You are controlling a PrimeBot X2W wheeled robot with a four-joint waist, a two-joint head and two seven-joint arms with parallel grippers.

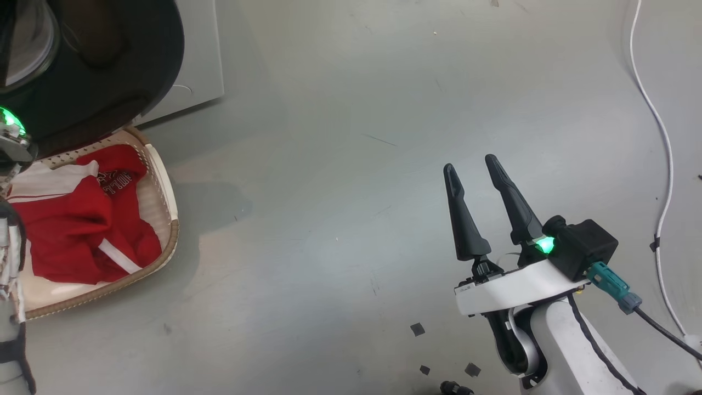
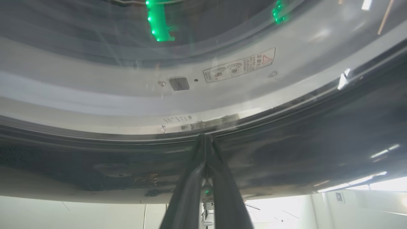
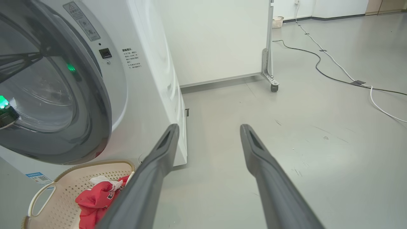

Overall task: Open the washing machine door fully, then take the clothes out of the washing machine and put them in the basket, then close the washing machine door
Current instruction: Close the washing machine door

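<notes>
My left gripper [image 2: 206,136] has its fingers pressed together and holds nothing. Its tips seem to touch the black rim of the washing machine door [image 2: 286,143], which lies straight ahead of them. The clothes [image 1: 71,230] are in the basket [image 1: 167,219], below the door. I judge the push must go along the fingers, toward the washing machine [image 3: 149,79]. My right gripper [image 1: 469,162] is spread wide and empty, well apart over the floor [image 1: 351,109].

basket [image 1: 167,208]: far end hidden under washing machine door [image 1: 120,66] | clothes [image 1: 71,230]: lettering too small to read | warning label [image 2: 239,65]: unreadable
</notes>
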